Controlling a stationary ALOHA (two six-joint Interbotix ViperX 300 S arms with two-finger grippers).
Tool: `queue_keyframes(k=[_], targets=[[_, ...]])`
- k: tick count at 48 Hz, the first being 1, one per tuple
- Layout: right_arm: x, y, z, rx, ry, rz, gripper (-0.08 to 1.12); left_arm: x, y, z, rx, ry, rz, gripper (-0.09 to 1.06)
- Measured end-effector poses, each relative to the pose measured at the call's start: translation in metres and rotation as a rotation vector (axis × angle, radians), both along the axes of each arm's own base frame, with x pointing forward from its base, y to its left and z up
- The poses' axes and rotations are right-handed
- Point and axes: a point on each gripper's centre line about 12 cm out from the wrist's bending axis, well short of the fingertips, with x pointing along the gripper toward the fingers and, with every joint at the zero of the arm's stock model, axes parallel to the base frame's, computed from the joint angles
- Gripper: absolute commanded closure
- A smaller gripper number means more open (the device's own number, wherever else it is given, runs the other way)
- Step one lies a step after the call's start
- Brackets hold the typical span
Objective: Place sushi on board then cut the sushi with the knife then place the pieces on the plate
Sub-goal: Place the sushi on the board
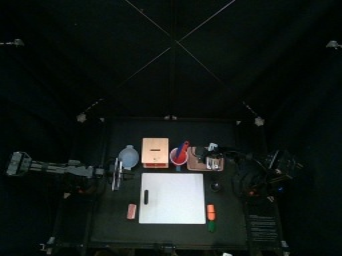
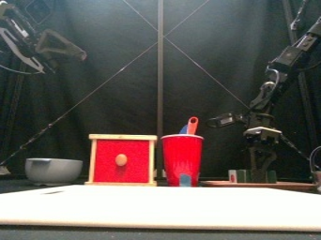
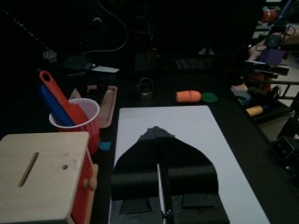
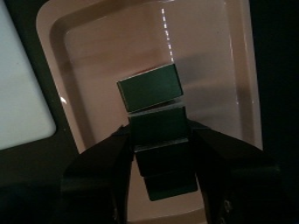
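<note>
The right gripper (image 4: 160, 131) is low over the pink tray (image 4: 219, 70), its jaws drawn in against both sides of the dark green sushi roll (image 4: 152, 89), which lies on the tray; a thin pale gap shows between its end block and the next. The white cutting board (image 1: 174, 198) lies just beside the tray. The left gripper (image 3: 155, 133) hovers to the left of the board, jaws pressed together, holding nothing. The blue knife (image 2: 190, 125) stands in the red cup (image 2: 183, 157) beside the wooden box (image 2: 122, 159)
</note>
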Motion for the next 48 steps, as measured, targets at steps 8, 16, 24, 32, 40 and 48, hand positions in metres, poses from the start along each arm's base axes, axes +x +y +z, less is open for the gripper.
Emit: queue_keyframes(k=[8, 16, 24, 32, 40, 48], targets=[[0.000, 0.005, 0.021, 0.032, -0.078, -0.077, 0.44, 0.000, 0.000, 0.001, -0.004, -0.003, 0.002, 0.98], [-0.002, 0.014, 0.048, 0.094, -0.173, -0.218, 0.44, 0.000, 0.000, 0.000, -0.004, 0.002, 0.002, 0.98], [-0.001, 0.030, 0.066, 0.152, -0.223, -0.351, 0.44, 0.000, 0.000, 0.000, -0.006, -0.001, 0.001, 0.98], [0.004, 0.052, 0.069, 0.184, -0.217, -0.427, 0.44, 0.000, 0.000, 0.001, -0.004, -0.003, 0.002, 0.97], [0.009, 0.076, 0.068, 0.181, -0.190, -0.477, 0.44, 0.000, 0.000, 0.000, -0.004, 0.002, 0.002, 0.97], [0.021, 0.104, 0.074, 0.202, -0.229, -0.527, 0.44, 0.000, 0.000, 0.000, -0.003, -0.002, 0.002, 0.97]])
